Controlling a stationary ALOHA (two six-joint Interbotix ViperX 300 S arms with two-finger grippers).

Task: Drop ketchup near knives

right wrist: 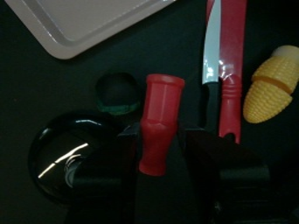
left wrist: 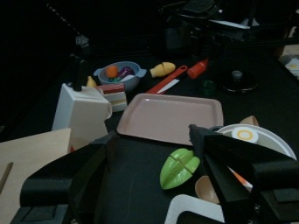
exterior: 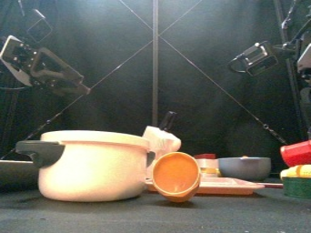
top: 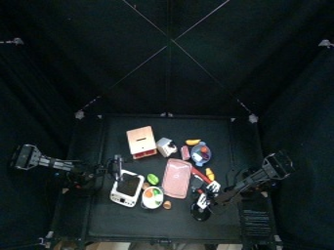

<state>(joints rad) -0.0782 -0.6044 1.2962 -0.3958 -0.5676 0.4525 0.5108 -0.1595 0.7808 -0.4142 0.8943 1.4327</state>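
- Left gripper (left wrist: pixel 152 171), at the table's left, points nearly level with its jaws spread wide, holding nothing, facing a green fruit (left wrist: pixel 177 166) and pink tray (left wrist: pixel 176 118).
- Right gripper (right wrist: pixel 173 166), at the right, has its jaws closed on the red ketchup bottle (right wrist: pixel 158 122), holding it off the table.
- The red-handled knife (right wrist: pixel 225 66) lies just beside the bottle, next to toy corn (right wrist: pixel 268 85).
- Likely best: keep hold of the bottle, then release alongside the blade.

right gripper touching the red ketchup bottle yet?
Yes. In the right wrist view the right gripper has the red ketchup bottle between its dark jaws, and it holds the bottle off the table.
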